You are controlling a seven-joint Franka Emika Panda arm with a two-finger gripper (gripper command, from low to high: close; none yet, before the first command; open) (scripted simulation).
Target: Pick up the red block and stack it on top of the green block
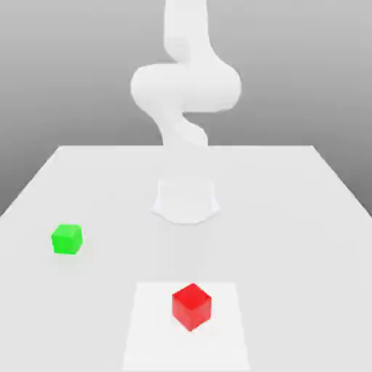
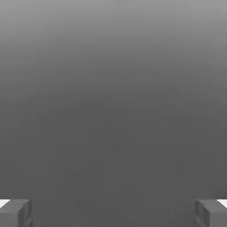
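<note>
- The table point(image 1: 305, 218), pale and wide, took up the whole floor of the exterior view.
- The white arm point(image 1: 185, 87) rose from its round base at the middle of the table, coiled up and away from both blocks.
- The gripper point(image 2: 113, 213) was spread wide, its two grey fingertips point(image 2: 15, 213) far apart with nothing between them.
- The red block point(image 1: 192, 306) sat nearest the camera.
- The green block point(image 1: 67, 239) sat well apart, toward the exterior view's left.
</note>
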